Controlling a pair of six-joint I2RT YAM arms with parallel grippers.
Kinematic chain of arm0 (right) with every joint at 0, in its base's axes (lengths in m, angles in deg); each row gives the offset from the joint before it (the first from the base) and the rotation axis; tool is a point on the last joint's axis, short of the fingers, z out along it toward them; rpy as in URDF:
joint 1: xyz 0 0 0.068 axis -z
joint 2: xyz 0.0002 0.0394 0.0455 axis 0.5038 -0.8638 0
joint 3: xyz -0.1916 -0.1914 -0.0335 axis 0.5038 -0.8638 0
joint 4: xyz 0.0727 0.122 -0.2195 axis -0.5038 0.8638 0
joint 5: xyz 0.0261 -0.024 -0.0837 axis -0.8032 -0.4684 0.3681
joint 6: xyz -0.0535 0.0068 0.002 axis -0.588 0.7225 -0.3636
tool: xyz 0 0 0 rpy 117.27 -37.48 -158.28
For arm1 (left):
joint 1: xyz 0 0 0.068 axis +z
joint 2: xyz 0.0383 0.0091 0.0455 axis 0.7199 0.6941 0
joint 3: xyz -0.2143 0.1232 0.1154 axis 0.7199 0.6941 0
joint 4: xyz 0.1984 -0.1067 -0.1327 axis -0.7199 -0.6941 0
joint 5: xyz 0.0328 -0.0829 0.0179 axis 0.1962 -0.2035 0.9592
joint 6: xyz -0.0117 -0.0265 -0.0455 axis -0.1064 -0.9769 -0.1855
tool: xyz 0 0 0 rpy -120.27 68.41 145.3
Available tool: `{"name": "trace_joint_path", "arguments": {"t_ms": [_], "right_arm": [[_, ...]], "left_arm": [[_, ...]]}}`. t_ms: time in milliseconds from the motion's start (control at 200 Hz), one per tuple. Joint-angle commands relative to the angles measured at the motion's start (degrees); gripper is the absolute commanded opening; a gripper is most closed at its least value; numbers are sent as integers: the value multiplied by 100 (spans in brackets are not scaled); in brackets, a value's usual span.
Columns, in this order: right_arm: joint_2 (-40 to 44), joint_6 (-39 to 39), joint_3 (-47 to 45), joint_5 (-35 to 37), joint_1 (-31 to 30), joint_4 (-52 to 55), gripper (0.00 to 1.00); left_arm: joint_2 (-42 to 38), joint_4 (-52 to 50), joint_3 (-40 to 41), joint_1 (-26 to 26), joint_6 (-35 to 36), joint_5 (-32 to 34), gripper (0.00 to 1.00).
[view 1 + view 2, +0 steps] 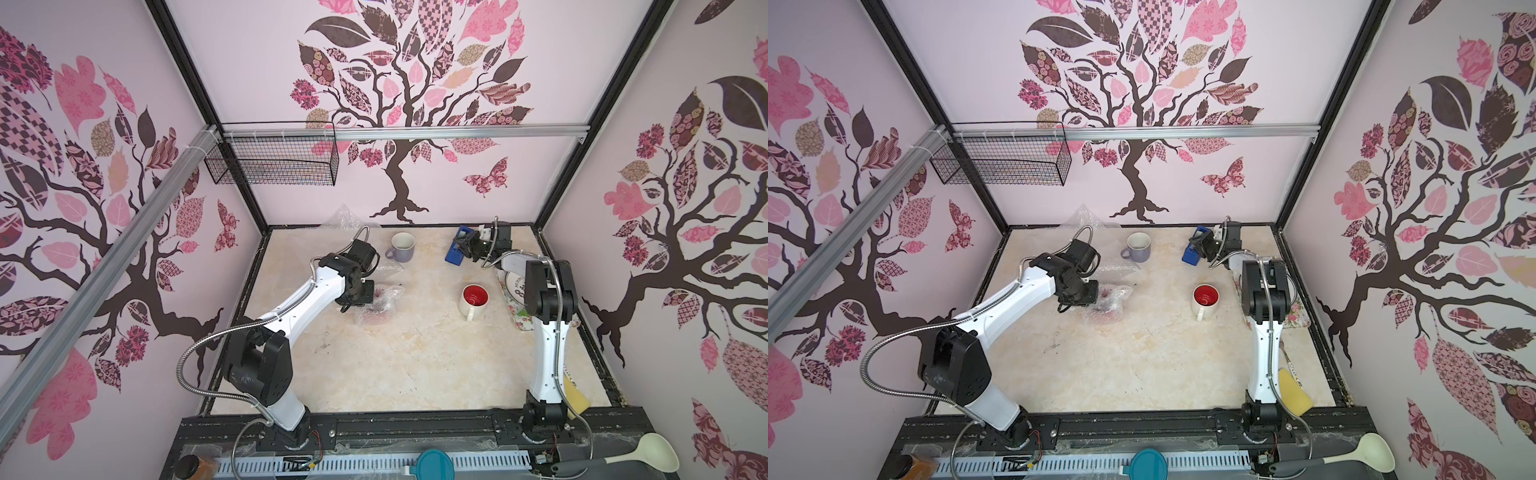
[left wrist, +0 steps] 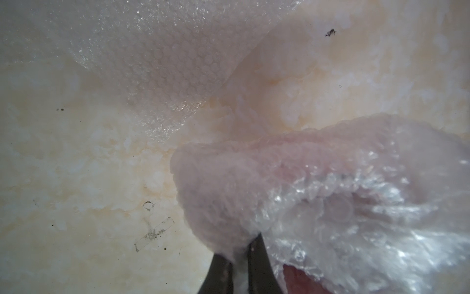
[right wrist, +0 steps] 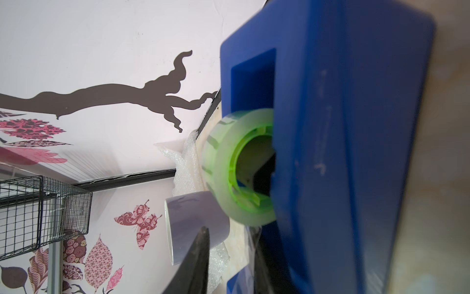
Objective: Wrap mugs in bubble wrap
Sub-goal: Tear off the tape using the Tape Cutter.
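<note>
A red mug [image 1: 379, 308] [image 1: 1111, 309] lies bundled in bubble wrap [image 2: 330, 193] left of the table's middle. My left gripper [image 1: 347, 307] [image 1: 1068, 307] [image 2: 240, 248] is shut on a fold of that wrap. The lavender mug [image 1: 402, 247] [image 1: 1138, 247] [image 3: 193, 221] stands at the back. The white mug with red inside [image 1: 473, 301] [image 1: 1205, 301] stands towards the right. More bubble wrap [image 1: 345, 220] [image 1: 1084, 220] lies crumpled in the back left corner. My right gripper [image 1: 462, 243] [image 1: 1199, 241] [image 3: 231, 227] is at the blue tape dispenser [image 1: 455, 254] [image 3: 343, 152], jaws apart, nothing clearly held.
A wire basket [image 1: 274, 160] hangs on the back wall. A floral tray [image 1: 517, 320] lies by the right arm, with a yellow sponge [image 1: 577, 401] nearer the front. A ladle [image 1: 648, 455], a teal lid [image 1: 434, 465] and a jar [image 1: 193, 465] rest on the front rail.
</note>
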Motion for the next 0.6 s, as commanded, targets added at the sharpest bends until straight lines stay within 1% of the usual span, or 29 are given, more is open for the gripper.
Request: {"name": "trace_joint_path", "arguments": {"t_ms": [0,175,230,335,495,595], "right_arm": [[-235,433,-345,165,-82,144,24],[-173,646,-408,89,-85,-297,8],[-112,692,-328,50,-74,-349,0],[6,680,182,-16,-78,-101,0],[-49,396,1488,-155,-78,997,0],[-82,440,1758,-314,-77,1175,0]], "left_arm": [[-224,214,-50,39,44,-140,0],[-268,229,20,48,45,-187,0],[-293,227,52,55,42,-195,0],[-357,264,145,55,20,-229,0],[-483,352,374,55,-25,-265,0],[-549,441,543,56,-69,-335,0]]}}
